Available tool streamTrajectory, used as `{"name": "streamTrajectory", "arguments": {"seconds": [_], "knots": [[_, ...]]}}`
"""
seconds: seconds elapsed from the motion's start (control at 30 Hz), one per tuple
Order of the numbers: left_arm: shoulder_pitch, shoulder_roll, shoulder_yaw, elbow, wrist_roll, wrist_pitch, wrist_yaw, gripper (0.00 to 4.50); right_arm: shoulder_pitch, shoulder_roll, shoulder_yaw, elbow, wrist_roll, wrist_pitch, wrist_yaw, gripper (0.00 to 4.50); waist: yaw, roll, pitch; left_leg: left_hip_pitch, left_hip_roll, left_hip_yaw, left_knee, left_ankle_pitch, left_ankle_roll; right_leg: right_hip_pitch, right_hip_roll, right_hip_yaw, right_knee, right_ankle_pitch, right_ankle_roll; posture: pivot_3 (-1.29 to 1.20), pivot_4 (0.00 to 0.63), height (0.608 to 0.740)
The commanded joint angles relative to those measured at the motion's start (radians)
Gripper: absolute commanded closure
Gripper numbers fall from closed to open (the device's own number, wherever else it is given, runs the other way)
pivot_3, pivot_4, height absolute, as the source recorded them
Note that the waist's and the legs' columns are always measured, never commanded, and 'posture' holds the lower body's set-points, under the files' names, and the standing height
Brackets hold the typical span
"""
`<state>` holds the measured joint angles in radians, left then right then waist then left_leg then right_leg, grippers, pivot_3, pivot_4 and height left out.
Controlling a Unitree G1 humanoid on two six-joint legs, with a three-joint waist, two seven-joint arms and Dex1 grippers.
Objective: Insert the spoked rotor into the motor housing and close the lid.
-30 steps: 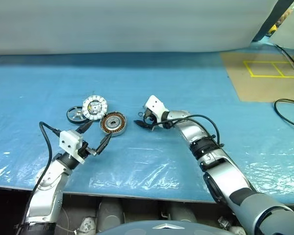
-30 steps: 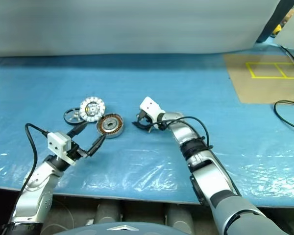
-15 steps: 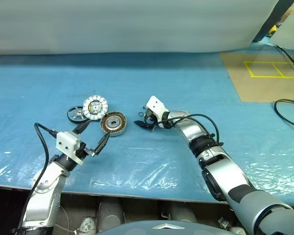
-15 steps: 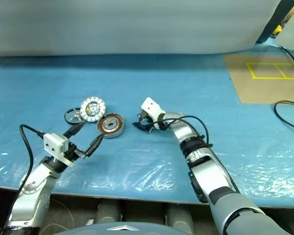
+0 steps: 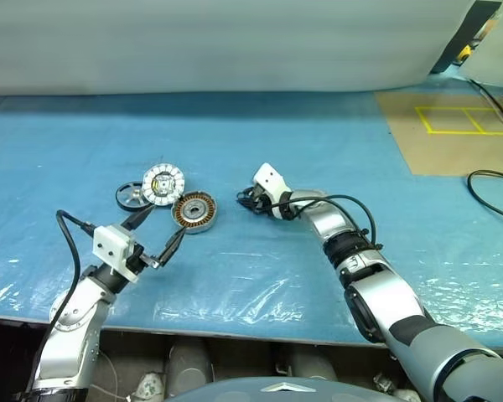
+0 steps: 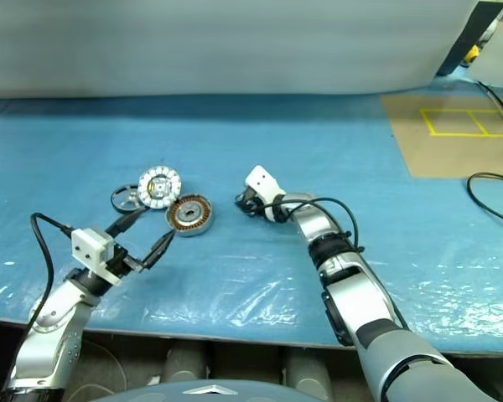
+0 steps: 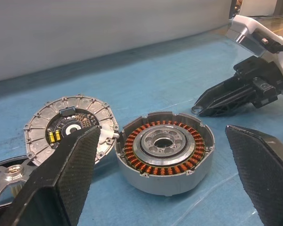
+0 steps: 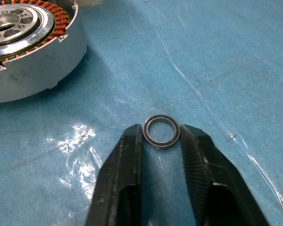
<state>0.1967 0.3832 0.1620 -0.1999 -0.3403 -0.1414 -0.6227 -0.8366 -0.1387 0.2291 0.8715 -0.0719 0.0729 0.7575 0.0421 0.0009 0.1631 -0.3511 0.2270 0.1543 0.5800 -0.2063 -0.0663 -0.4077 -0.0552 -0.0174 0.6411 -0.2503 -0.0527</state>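
Three parts lie close together on the blue sheet. The spoked rotor [image 5: 130,196] is a black-rimmed wheel at the far left. Against it rests the lid [image 5: 163,181], silvery with radial segments. The motor housing [image 5: 194,212], showing copper windings [image 7: 164,153], sits just right of them. My left gripper [image 5: 161,228] hovers open in front of the housing, its fingers [image 7: 61,188] spread wide and holding nothing. My right gripper [image 8: 162,136] is low on the sheet to the right of the housing, shut on a small silver ring [image 8: 162,131] that lies flat between its tips.
A brown board with yellow tape lines [image 5: 453,134] lies at the back right, with a black cable [image 5: 495,193] beside it. A pale wall runs along the back. The table's front edge [image 5: 235,322] is close below both arms.
My right gripper's fingers have closed around the small ring on the sheet; they stood open before. The left arm has shifted slightly, and the three parts have stayed put.
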Motion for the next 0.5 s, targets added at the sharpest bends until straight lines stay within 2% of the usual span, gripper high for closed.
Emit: {"name": "streamTrajectory", "arguments": {"seconds": [0.03, 0.3, 0.5], "knots": [[0.004, 0.011, 0.028, -0.043, -0.01, -0.001, 0.012, 0.0, 0.006, -0.001, 0.007, 0.03, -0.018, -0.004, -0.008, 3.85, 0.0, 0.0, 0.0, 0.0, 0.0, 0.0, 0.0, 0.0, 0.0, 0.001, 0.0, 0.0, 0.0, 0.0, 0.0, 0.0, 0.15, 0.74], [0.078, 0.014, 0.081, -0.106, -0.055, 0.017, 0.024, 0.0, -0.038, 0.074, -0.069, -0.105, 0.113, -0.023, 0.09, 3.85, -0.006, 0.0, 0.001, -0.003, 0.001, 0.002, -0.001, 0.0, 0.0, -0.004, 0.001, 0.001, -0.001, 0.0, 0.0, 0.0, 0.15, 0.74], [0.146, 0.021, 0.099, -0.145, -0.066, 0.019, 0.014, 0.0, -0.068, 0.119, -0.048, -0.216, 0.147, 0.024, 0.168, 3.85, -0.002, 0.0, 0.0, -0.013, 0.003, 0.002, -0.001, 0.001, 0.001, -0.013, 0.002, -0.001, -0.001, 0.0, 0.0, 0.0, 0.15, 0.74]]}}
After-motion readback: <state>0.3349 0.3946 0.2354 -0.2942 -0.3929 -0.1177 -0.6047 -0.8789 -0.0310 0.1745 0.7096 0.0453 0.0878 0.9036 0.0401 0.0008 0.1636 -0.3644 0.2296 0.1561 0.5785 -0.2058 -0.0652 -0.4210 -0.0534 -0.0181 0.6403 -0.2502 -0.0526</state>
